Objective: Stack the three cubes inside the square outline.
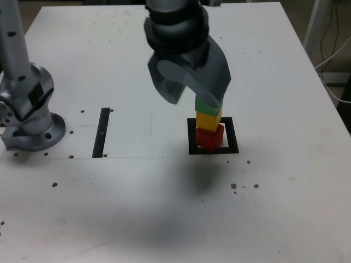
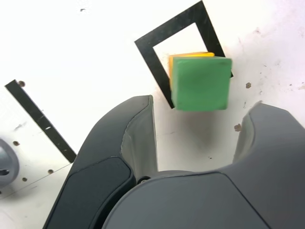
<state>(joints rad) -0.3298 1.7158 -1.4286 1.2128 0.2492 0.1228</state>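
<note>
Your pincer [image 2: 198,138] stands with its jaws apart, and the wrist view shows a clear gap on each side of the green cube [image 2: 200,84] — neither dark jaw touches it. Nothing is held.

Take the square outline [image 1: 191,137] as your landmark: a black frame on the white table [image 1: 274,219]. Inside it sits the red cube [image 1: 210,137], resting on the table. On the red cube sits the yellow cube [image 1: 208,119], and on that the green cube, which is partly hidden behind the pincer in the exterior view. So all three cubes stand in one tower inside the outline. The tower is not perfectly straight; the upper cubes sit slightly off from the red one, and from the wrist view a sliver of yellow peeks out beyond the green face.

Away from the outline, towards the exterior view's left, lies a narrow black strip [image 1: 102,132], and beyond that the arm's silver base [image 1: 30,118]. Neither matters to the job.

You appear to be at the release step, with the stacking itself seemingly done. The next move likely calls for a straight lift up and away from the outline — jaws kept wide, no sideways drift, since a brush against the green cube could topple the slightly crooked tower.
</note>
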